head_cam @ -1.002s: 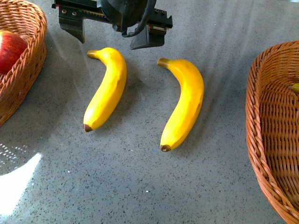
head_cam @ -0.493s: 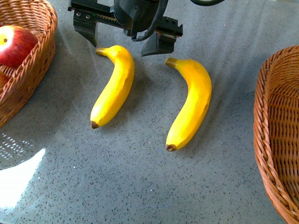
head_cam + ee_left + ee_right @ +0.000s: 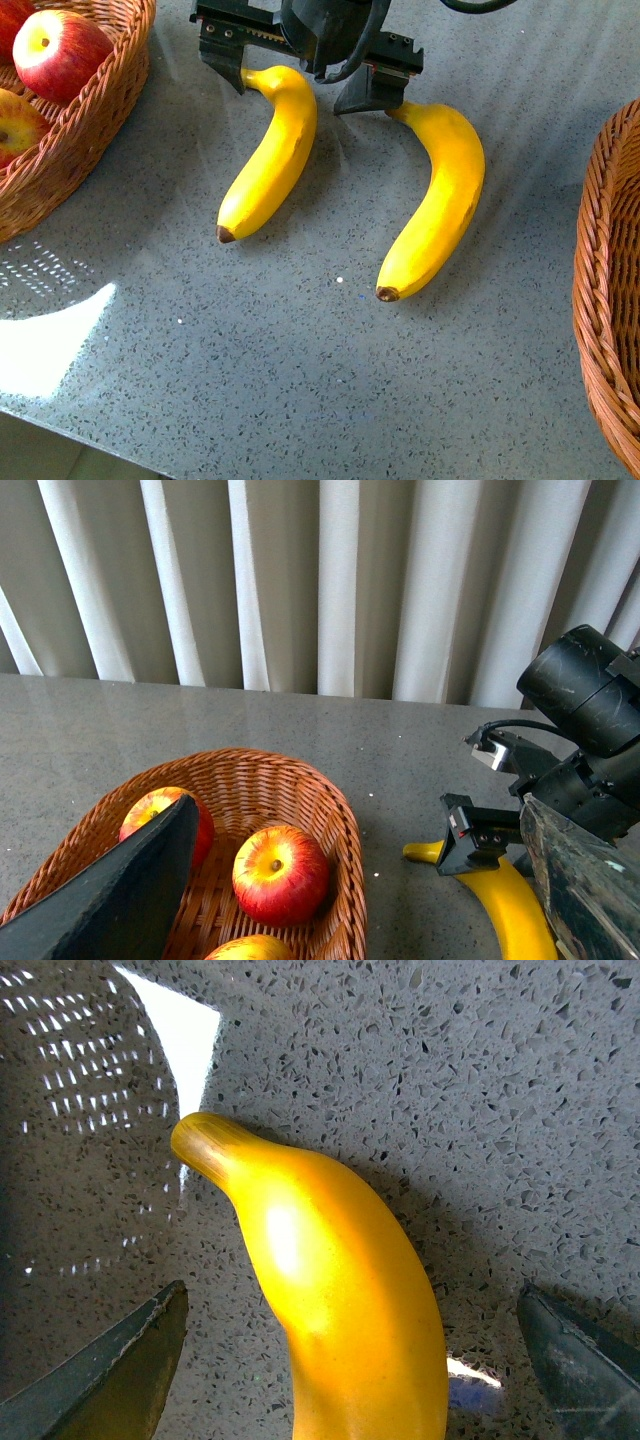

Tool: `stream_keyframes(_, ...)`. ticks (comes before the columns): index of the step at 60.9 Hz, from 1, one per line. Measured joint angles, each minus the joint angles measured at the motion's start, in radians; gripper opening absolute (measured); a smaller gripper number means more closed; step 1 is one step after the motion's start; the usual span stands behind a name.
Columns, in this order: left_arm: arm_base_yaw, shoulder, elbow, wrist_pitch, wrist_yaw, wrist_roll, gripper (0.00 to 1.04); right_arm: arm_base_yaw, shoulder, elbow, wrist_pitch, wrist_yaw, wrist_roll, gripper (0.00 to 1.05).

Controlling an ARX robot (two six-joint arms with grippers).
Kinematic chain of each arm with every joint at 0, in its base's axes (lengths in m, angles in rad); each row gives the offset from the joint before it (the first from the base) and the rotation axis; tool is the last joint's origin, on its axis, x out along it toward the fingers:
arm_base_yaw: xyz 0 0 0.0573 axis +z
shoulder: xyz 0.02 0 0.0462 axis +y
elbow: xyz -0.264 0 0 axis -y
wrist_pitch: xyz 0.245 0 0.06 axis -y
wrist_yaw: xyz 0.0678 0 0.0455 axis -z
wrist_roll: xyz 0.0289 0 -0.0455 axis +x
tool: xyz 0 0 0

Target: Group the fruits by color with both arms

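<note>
Status: picking a banana.

Right gripper (image 3: pixel 293 92): low over the worktop (image 3: pixel 300 380), straddling the stem end of the left banana (image 3: pixel 270 160). Its fingers (image 3: pixel 110 1370) are spread wide, one on each side of the fruit. Neither is seen touching it, and nothing is held.

Left gripper (image 3: pixel 357 810): above the left basket (image 3: pixel 110 110), fingers wide apart, nothing between them.

Location of items: both bananas lie flat on the worktop, side by side and apart, between the two baskets. The right banana (image 3: pixel 440 200) has its stem just beside the right gripper's outer finger. Three apples (image 3: pixel 60 50) sit in the left basket. Only part of the right basket (image 3: pixel 605 300) is in view, and no fruit shows in that part.

Handling assessment: the banana looks light and fairly firm, with a glossy skin that may slip, and flesh that would bruise under hard pressure. Its curve leaves it free to pivot or roll on the smooth worktop if one finger meets it first. The neck is narrow and tapering, a poor hold. The sounder grip is across the thicker body just below the neck or nearer the middle, closing evenly with moderate force.

Risk: the outer finger could nudge the right banana's stem on closing or lifting.

Outstanding: both bananas unsorted. The right basket is presumably theirs.
</note>
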Motion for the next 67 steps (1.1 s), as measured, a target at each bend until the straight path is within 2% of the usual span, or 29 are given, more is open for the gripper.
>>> stream_keyframes(31,0.000,0.000,0.000,0.000,0.000,0.000,0.96,0.006,0.008,-0.006,-0.002,0.029,-0.057,0.95)
stream_keyframes(38,0.000,0.000,0.000,0.000,0.000,0.000,0.96,0.006,0.011,-0.005,-0.003,0.044,-0.058,0.77)
stream_keyframes(43,0.000,0.000,0.000,0.000,0.000,0.000,0.96,0.006,0.013,-0.006,-0.003,0.048,-0.061,0.59)
stream_keyframes(51,0.000,0.000,0.000,0.000,0.000,0.000,0.96,0.007,0.013,-0.006,0.006,0.035,-0.060,0.41)
stream_keyframes(55,0.000,0.000,0.000,0.000,0.000,0.000,0.96,0.007,0.013,-0.009,0.019,0.019,-0.055,0.36)
stream_keyframes(67,0.000,0.000,0.000,0.000,0.000,0.000,0.96,0.007,-0.005,-0.045,0.067,-0.010,-0.027,0.34)
